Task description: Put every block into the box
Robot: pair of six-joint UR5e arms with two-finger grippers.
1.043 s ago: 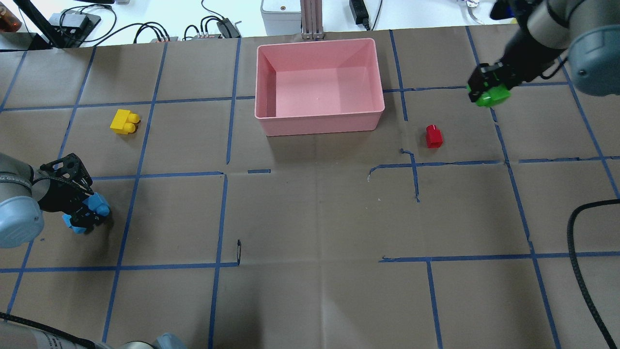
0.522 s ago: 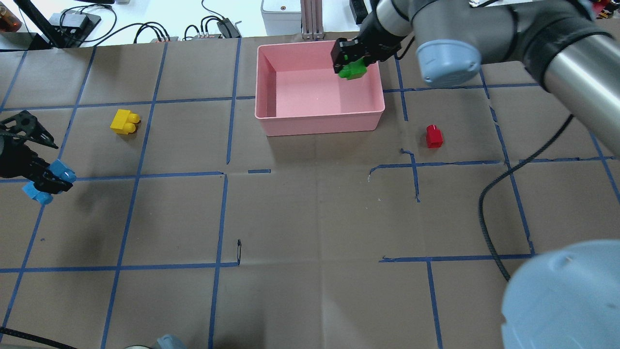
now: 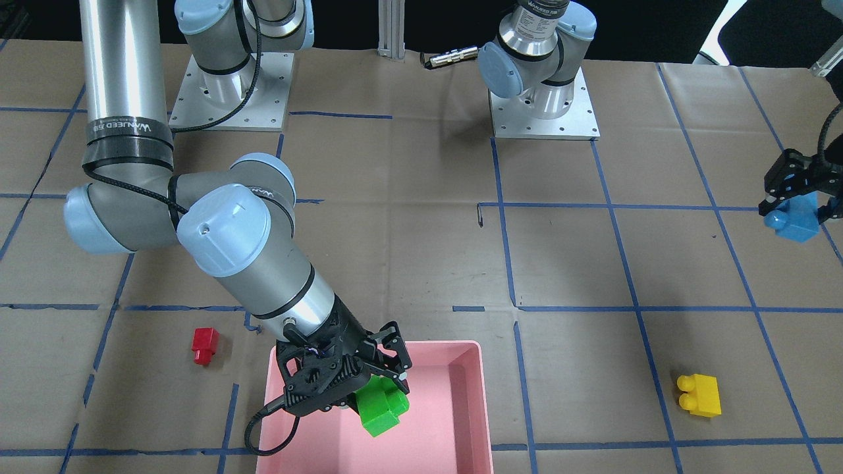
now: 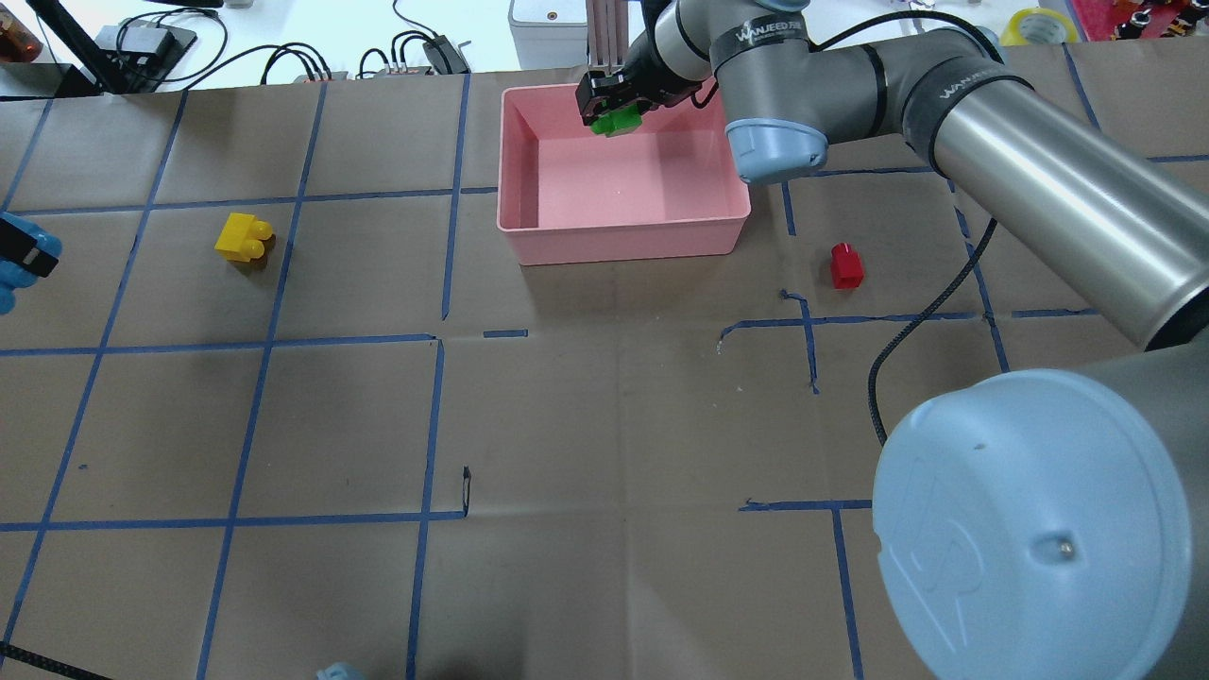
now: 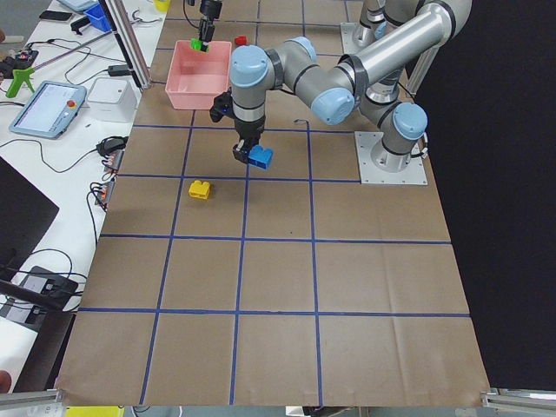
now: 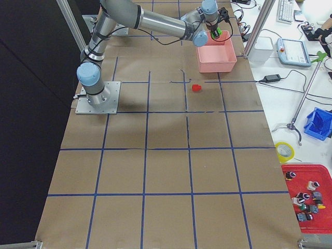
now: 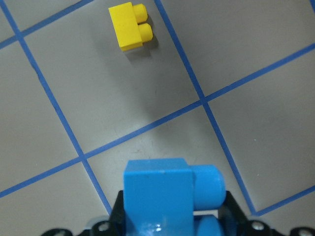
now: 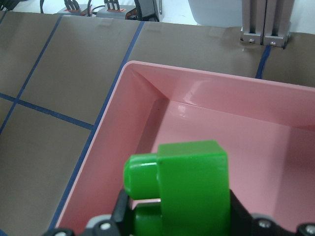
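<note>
Overhead, my right gripper [image 3: 371,394] was clamped on the green block [image 3: 382,411], its two fingers pressed to the block's sides with the studs pointing out sideways. I held it over the inside of the pink box [image 4: 623,241], about midway between its near and far walls and clear of the pink floor below. From my right wrist I saw the green block against that floor and the corner of the rim.

My left gripper [image 3: 800,207] was closed around the light-blue block [image 3: 795,224], well away from the box on its left side, lifted off the brown paper of the table [image 4: 604,425]. The yellow block [image 4: 243,236] lay on the paper between the box and that gripper, nearer the gripper, studs turned toward the box. The red block [image 4: 846,265] stood on the paper near the box's right side, off its near right corner and apart from it.
</note>
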